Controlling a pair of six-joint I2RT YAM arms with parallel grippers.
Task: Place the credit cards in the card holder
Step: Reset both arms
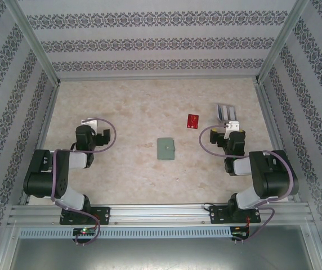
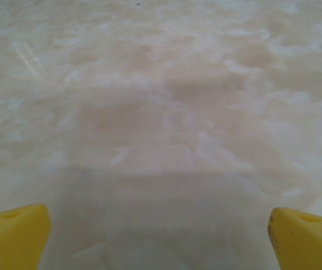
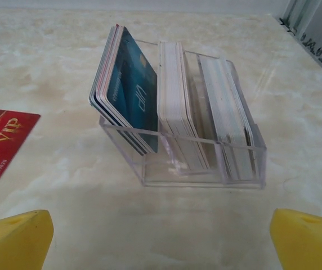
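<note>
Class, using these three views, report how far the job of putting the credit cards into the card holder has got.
Done: nothing visible; the card holder lies on the table with no card on it. In hand: nothing; the right gripper, fingers open, faces the clear stand of cards, and the left gripper, fingers open, is over bare table. Left: everything, including the red card lying flat near the stand.
</note>
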